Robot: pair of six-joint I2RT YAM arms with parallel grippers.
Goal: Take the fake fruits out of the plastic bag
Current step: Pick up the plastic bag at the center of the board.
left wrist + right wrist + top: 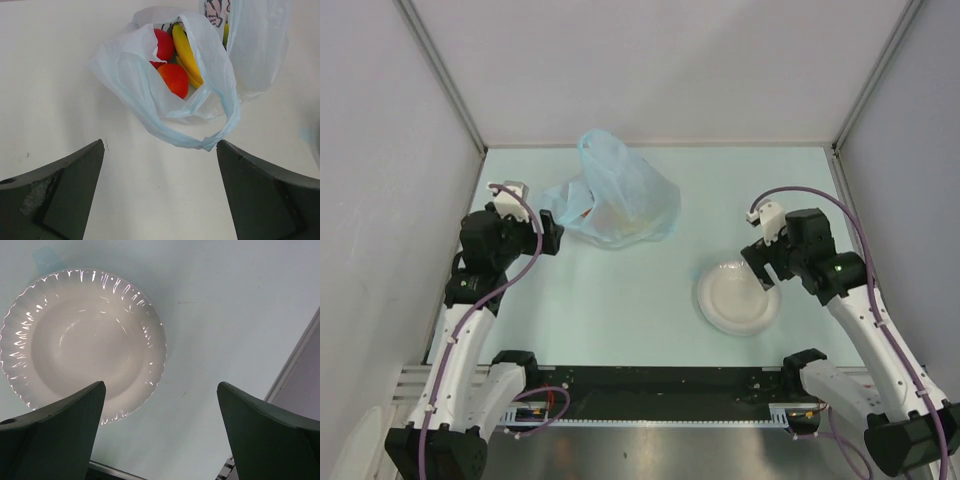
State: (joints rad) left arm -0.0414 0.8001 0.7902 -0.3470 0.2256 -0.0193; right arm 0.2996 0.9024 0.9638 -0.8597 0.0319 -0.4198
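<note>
**Plastic bag.** The plastic bag (620, 195) lay on the table (620, 310) in the far-left area, directly ahead of the left gripper (550, 236). The film was thin, translucent, light blue and heavily creased. One portion stood up toward the far edge. In the left wrist view the mouth faced the camera, and its rim formed a slack loop that drooped onto the table. A dark print (216, 11) was visible on the upper part.

**Fake fruits.** The fake fruits (175, 60) sat inside the mouth, all glossy:
- A yellow banana (186, 50) ran lengthwise.
- A red round fruit (164, 44) lay left of it, partly covered by a fold of film.
- An orange-red round fruit (174, 79) lay nearest the opening, against the banana.
- A yellow-green patch showed through the film at the right, but its shape could not be determined.

**Left gripper.** The jaws were spread wide and held nothing. The bag's loop lay just beyond the fingertips, and contact could not be confirmed.

**Right gripper.** The right gripper (761, 270) was also spread wide and empty. It hung over a round white plate (706, 300) with a fluted rim, well apart from the bag.
</note>
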